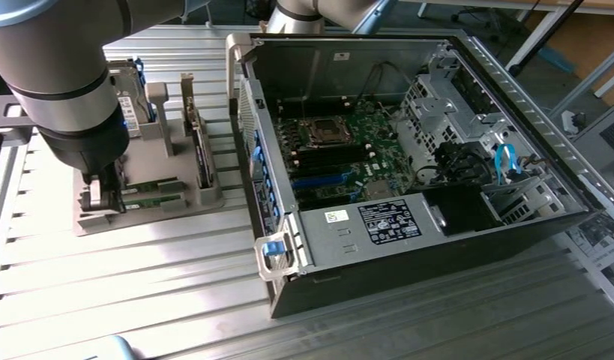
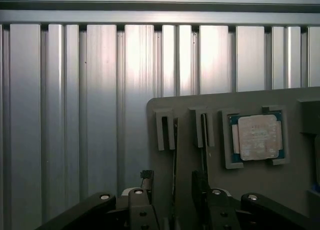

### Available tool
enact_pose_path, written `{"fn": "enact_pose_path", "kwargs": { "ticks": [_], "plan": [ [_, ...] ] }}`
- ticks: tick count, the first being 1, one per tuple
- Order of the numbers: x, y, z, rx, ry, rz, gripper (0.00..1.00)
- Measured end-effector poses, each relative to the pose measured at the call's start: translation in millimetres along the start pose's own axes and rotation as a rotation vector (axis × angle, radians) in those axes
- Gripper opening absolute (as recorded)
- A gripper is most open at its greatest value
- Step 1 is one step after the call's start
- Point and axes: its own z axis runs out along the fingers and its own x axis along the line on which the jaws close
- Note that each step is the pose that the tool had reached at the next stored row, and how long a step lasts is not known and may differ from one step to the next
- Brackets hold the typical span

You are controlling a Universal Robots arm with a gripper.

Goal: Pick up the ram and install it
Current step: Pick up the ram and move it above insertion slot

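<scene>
Gripper [image 2: 172, 210] jaws spread, straddling ram [image 2: 175, 155] standing edge-on in grey holder [image 2: 295, 182], beside open computer case [image 1: 407, 262]. Step in hand: pick-up, ram not yet pinched. Judged requirement: grip centred on thin board edge before closure.

Open computer case [image 1: 437, 262] beside grey holder [image 1: 147, 219]
</scene>
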Motion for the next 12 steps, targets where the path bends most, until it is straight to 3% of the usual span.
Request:
{"fn": "enact_pose_path", "kwargs": {
  "ticks": [12],
  "plan": [
    [-3.0,-0.1,2.6,0.0,0.0002,0.0,0.44]
  ]
}}
